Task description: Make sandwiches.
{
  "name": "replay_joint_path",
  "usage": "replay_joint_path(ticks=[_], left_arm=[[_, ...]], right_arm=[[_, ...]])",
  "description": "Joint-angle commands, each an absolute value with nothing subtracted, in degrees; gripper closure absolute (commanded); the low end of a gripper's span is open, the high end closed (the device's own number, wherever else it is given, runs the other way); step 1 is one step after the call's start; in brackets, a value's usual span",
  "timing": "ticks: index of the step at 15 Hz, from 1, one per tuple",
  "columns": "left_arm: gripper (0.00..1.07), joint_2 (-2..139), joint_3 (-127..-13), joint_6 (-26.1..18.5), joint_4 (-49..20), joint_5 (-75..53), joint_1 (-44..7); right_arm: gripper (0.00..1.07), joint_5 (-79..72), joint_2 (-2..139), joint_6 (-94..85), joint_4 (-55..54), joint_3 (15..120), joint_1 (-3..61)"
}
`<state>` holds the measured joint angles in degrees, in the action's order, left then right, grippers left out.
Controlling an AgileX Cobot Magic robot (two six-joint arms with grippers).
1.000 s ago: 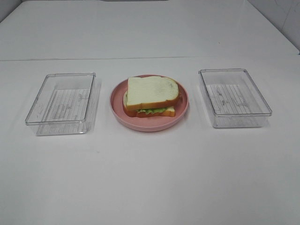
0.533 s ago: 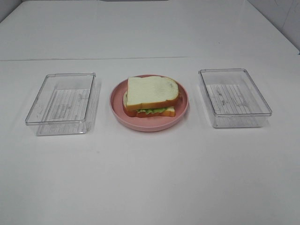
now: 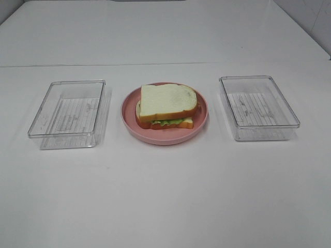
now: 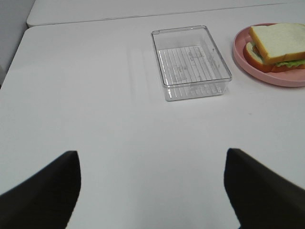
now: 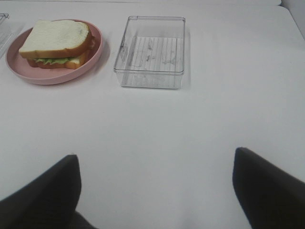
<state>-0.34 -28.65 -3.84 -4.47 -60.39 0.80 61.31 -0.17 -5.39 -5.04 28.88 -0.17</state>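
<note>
Assembled sandwich [image 3: 167, 106] rests on the central pink plate [image 3: 129, 116] between two clear trays—the task appears complete—while left gripper [image 4: 151, 191] and right gripper [image 5: 155, 193], both spread wide, grasp nothing.

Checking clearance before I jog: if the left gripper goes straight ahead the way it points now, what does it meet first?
Probably the left clear tray. The open left gripper has only bare table before it; the tray sits slightly toward the pink plate, so depth is uncertain.
</note>
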Motion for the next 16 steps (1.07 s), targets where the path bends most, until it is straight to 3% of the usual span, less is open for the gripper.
replay_joint_path(ticks=[1,16], left_arm=[[0.28,-1.78,-28.53,-3.50,-4.70,-59.87,0.46],[0.28,-1.78,-28.53,-3.50,-4.70,-59.87,0.46]], right_arm=[[0.25,60.79,-1.03,-5.33,-5.39,28.76,-0.57],[0.25,60.79,-1.03,-5.33,-5.39,28.76,-0.57]])
